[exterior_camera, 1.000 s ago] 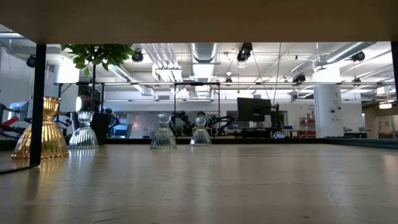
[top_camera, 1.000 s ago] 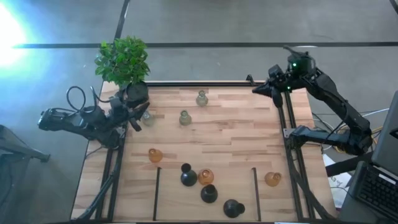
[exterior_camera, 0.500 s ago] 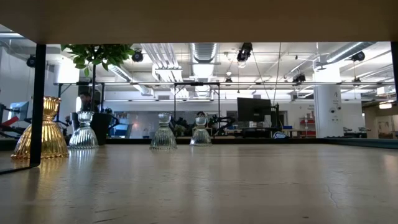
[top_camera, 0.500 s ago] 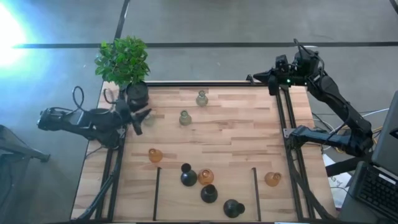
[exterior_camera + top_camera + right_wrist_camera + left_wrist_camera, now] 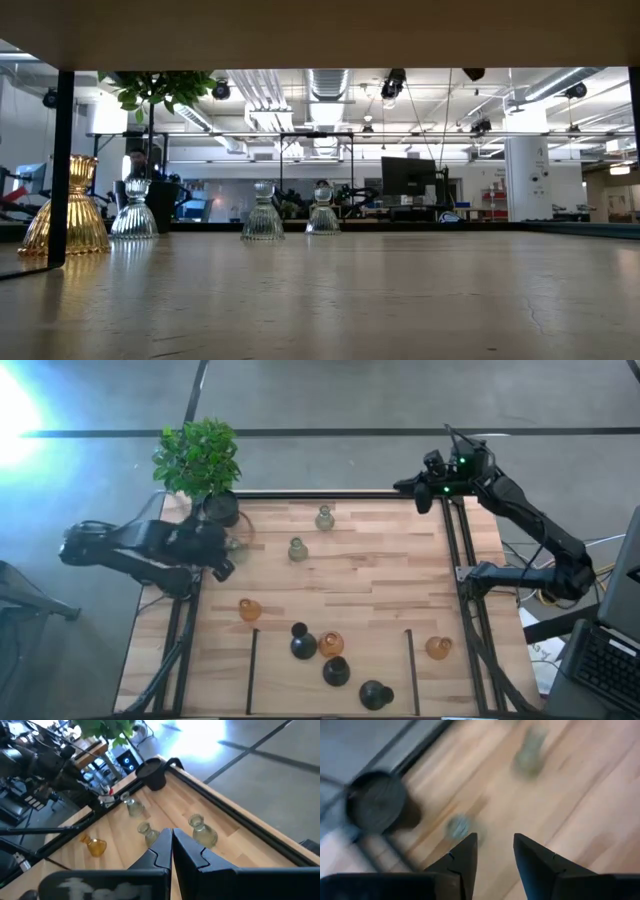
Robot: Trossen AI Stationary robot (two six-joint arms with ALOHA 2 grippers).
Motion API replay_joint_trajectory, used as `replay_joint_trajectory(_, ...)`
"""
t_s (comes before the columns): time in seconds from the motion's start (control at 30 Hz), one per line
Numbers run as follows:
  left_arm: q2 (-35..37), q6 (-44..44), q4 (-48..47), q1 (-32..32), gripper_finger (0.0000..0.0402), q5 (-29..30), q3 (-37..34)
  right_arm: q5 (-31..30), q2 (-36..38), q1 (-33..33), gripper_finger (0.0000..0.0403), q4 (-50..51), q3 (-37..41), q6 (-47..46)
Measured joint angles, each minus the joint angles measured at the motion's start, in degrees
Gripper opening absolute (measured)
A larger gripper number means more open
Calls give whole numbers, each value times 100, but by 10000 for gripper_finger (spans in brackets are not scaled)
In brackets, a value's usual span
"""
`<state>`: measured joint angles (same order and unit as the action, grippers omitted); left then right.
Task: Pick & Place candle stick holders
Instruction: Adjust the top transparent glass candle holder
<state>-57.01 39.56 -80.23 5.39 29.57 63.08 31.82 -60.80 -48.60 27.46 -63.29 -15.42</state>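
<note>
- Wooden counter (image 5: 370,590) fills the high view, with grey floor around it and a black pot with a green plant (image 5: 205,470) at its far left corner.
- Left gripper (image 5: 228,552) sits at the counter's left edge, just beside the pot. Its jaws stand partly apart and hold nothing. One pale green-grey holder (image 5: 457,826) lies just ahead of the fingers in the left wrist view; that picture is motion-blurred, so contact cannot be told.
- In the high view this holder is mostly visible, just right of the left gripper.
- Right gripper (image 5: 418,494) hangs over the counter's far right corner. Its jaws are closed together and empty, as the right wrist view shows.
- Two further pale holders (image 5: 324,517) (image 5: 296,549) stand near the far edge, well apart from both grippers.
- One amber holder (image 5: 249,610) stands left of centre. A second amber holder (image 5: 331,644) stands among three black holders (image 5: 303,646) (image 5: 336,672) (image 5: 376,695) near the front edge. A third amber holder (image 5: 438,648) stands alone beyond the right rail.
- The rearmost black holder touches the amber one beside it.
- In the low view, only one amber holder and three clear-looking holders show; the rest are cut off from view.
</note>
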Motion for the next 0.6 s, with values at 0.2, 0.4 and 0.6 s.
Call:
replay_joint_trajectory(0.2,-950,-464,-589,-541,130,-702,124,295,-180,7,8,-12,0,86)
replay_joint_trajectory(0.4,-1299,-836,-285,-1028,131,-612,22,373,-140,9,8,-25,-13,105)
replay_joint_trajectory(0.6,-1274,-1195,339,-1366,131,-822,-164,409,-16,9,8,-51,-17,86)
